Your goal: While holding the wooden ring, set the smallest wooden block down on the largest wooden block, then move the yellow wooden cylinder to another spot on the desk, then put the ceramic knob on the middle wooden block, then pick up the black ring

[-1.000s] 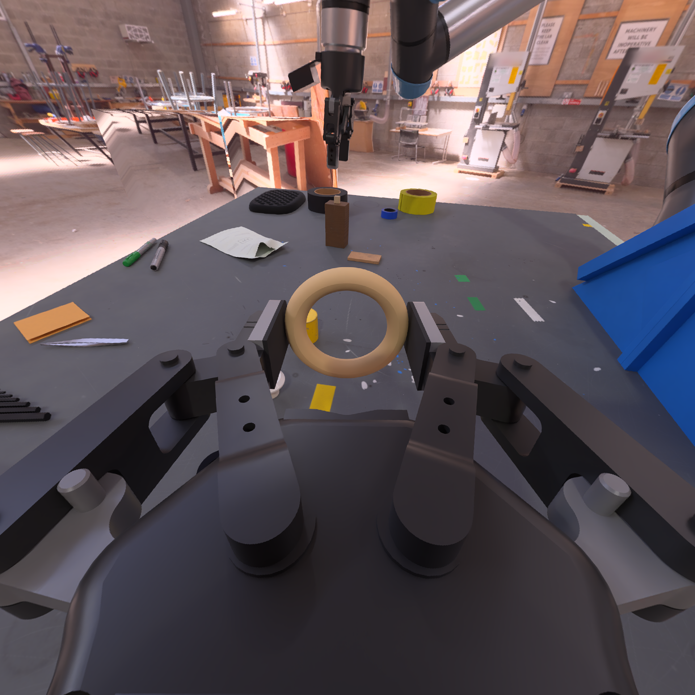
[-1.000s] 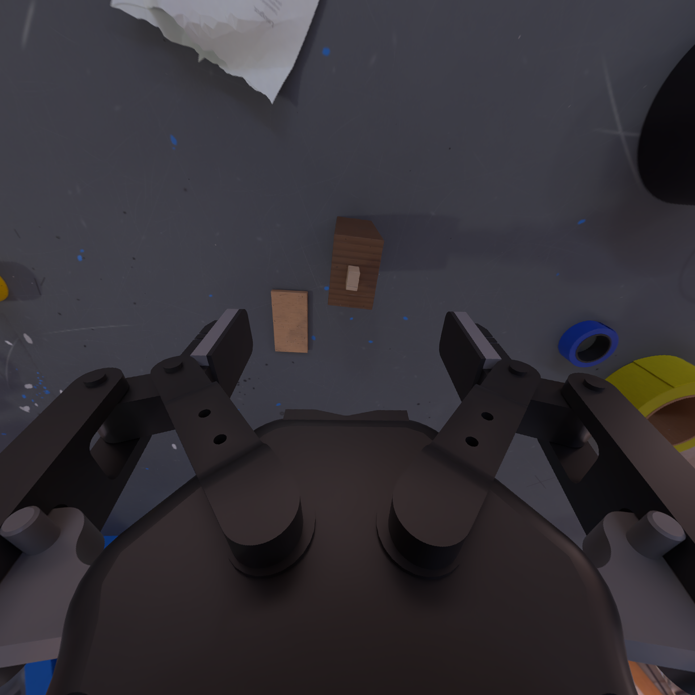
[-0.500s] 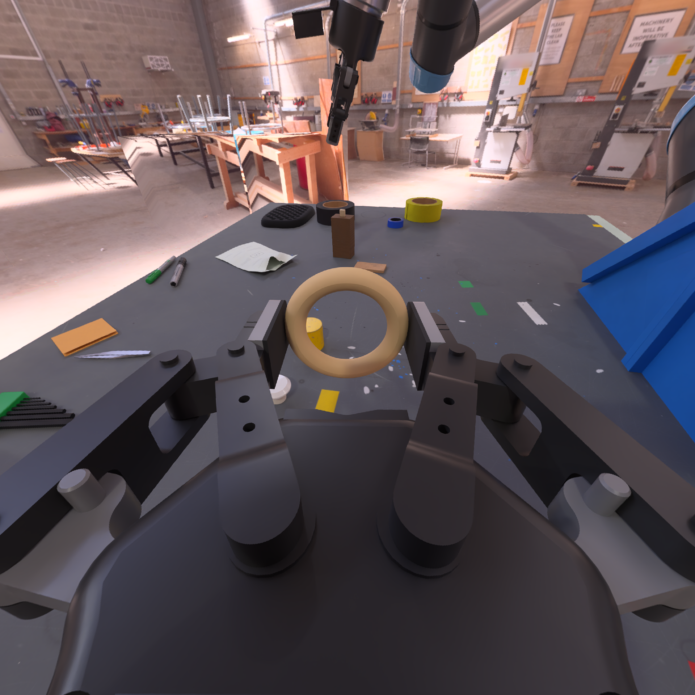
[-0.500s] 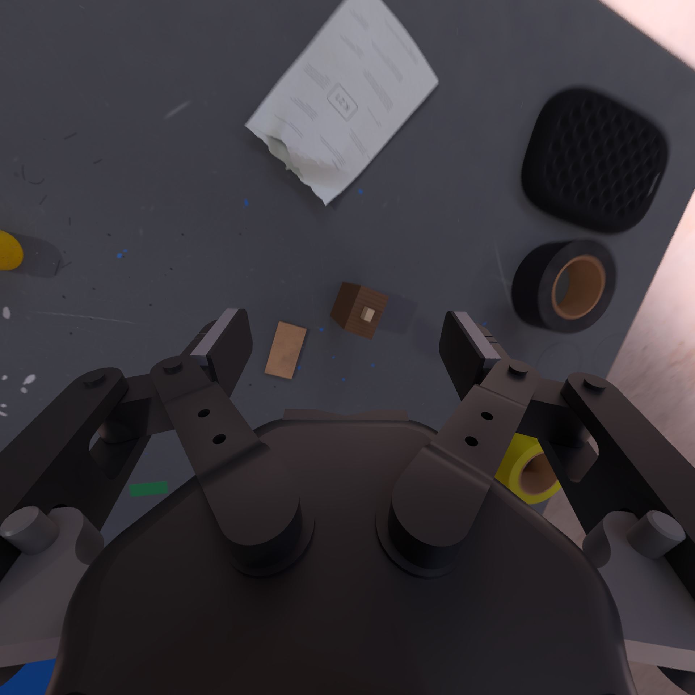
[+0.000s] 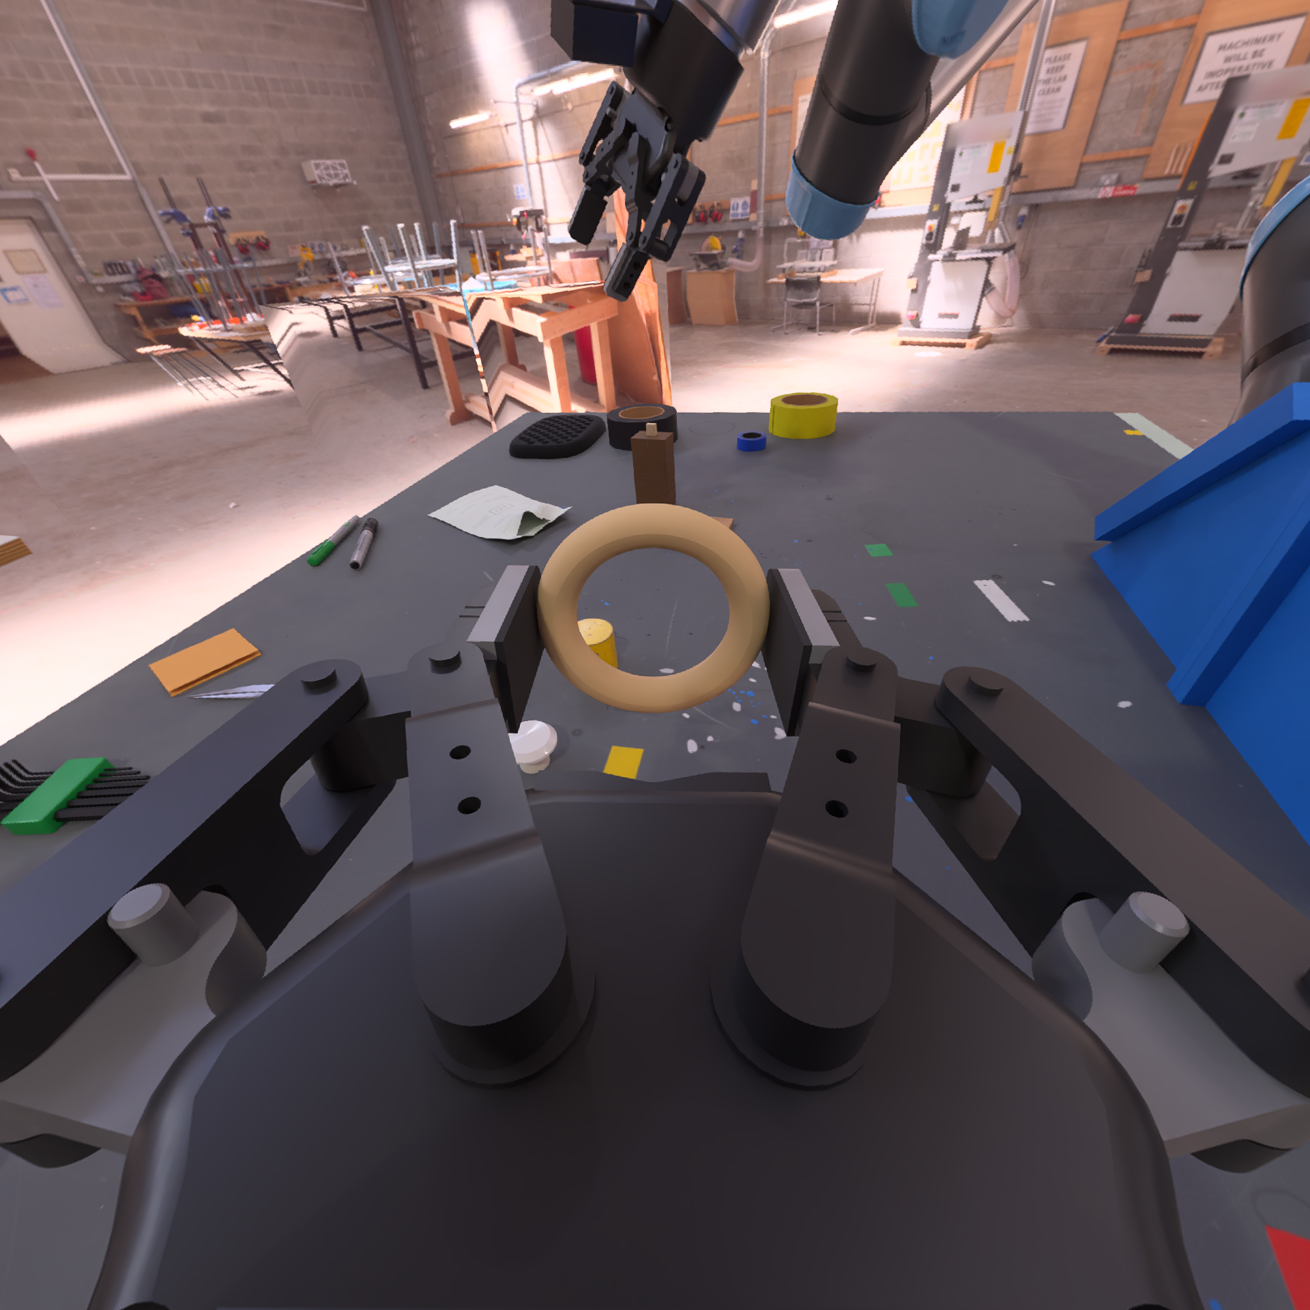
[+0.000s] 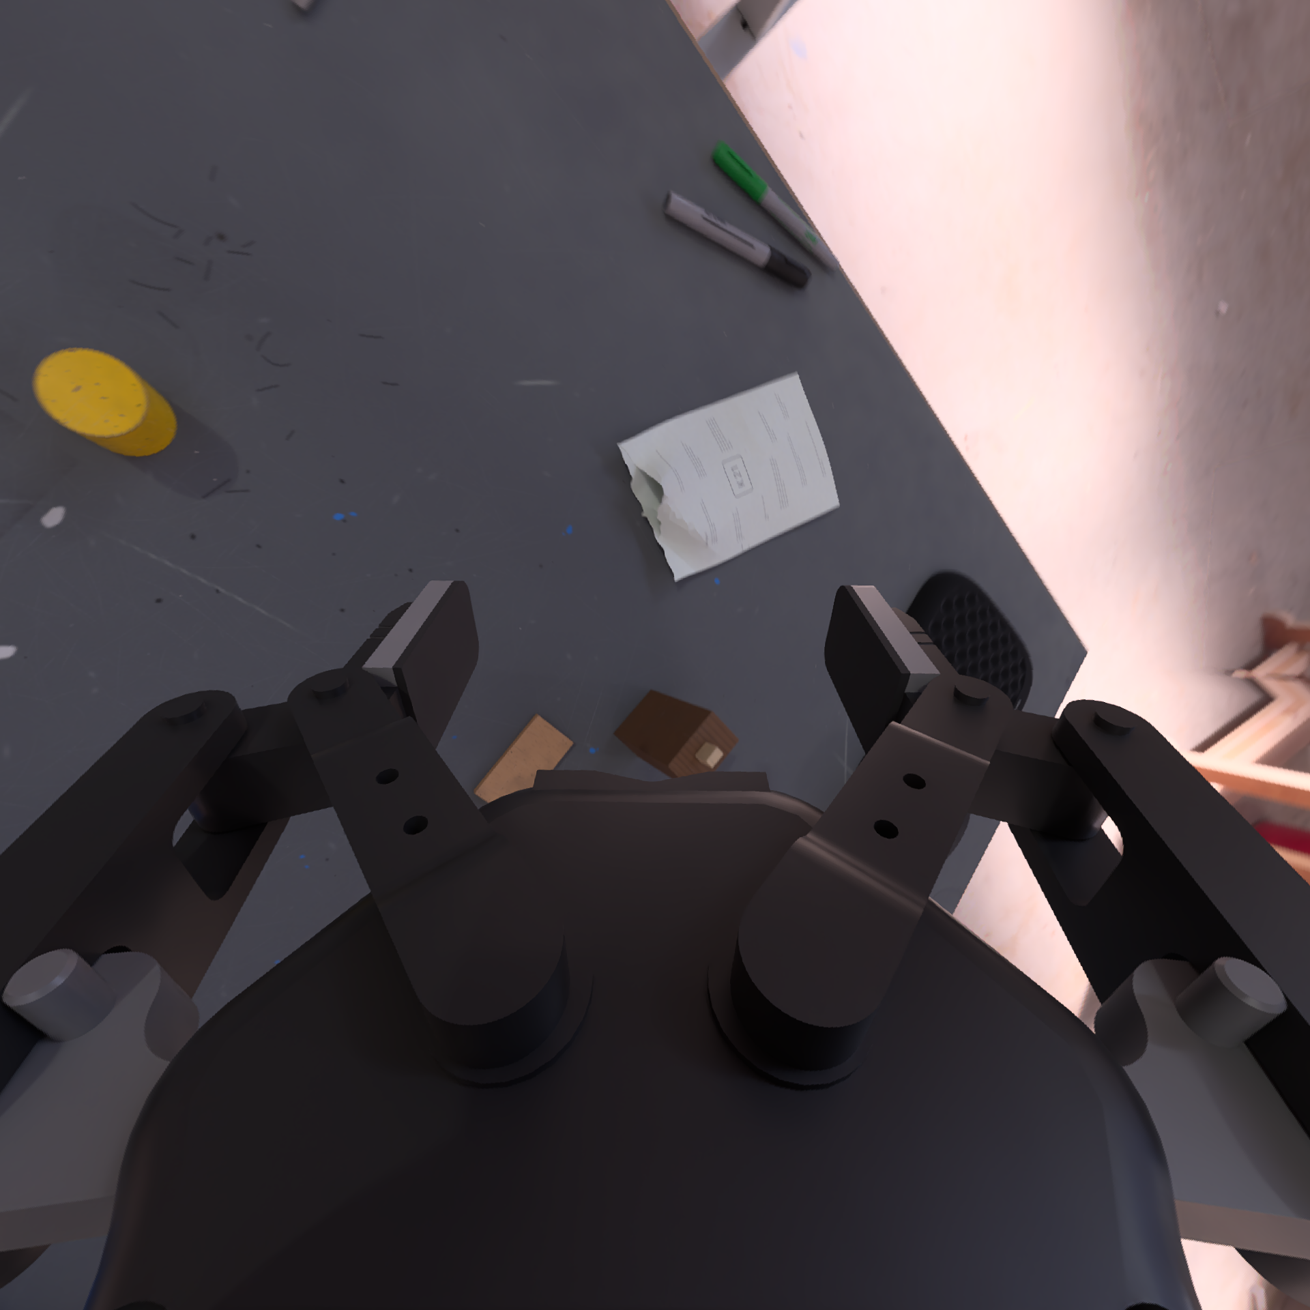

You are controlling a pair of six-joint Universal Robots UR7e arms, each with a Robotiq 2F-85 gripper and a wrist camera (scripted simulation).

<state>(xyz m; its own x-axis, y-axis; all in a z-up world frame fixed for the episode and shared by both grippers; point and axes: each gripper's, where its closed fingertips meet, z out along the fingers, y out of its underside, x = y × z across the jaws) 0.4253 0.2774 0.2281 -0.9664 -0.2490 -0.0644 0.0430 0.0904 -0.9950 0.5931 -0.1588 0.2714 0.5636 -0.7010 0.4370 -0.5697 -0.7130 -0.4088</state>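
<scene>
My left gripper [image 5: 652,613] is shut on the wooden ring [image 5: 652,524] and holds it above the desk. Seen through the ring, the yellow cylinder [image 5: 601,638] stands on the desk. The white ceramic knob [image 5: 533,741] lies by my left finger. Farther off, the dark largest block [image 5: 653,475] stands upright with the smallest block [image 5: 651,429] on top. The flat middle block [image 6: 524,755] lies beside the largest block [image 6: 670,726]. The black ring [image 5: 641,424] sits behind them. My right gripper [image 6: 652,638] is open and empty, high above the desk, with the yellow cylinder [image 6: 99,400] far to its left.
A blue box [image 5: 1219,539] fills the right side. A paper sheet [image 6: 730,475], two markers [image 6: 737,237] and a black pad [image 6: 971,645] lie near the desk edge. Yellow tape [image 5: 803,415], a small blue roll [image 5: 751,441], hex keys [image 5: 57,794] and an orange card [image 5: 204,659] lie around.
My right gripper has risen and tilted away from the blocks, still open; the blocks now show low in its view. My left gripper has drawn back a little with the ring.
</scene>
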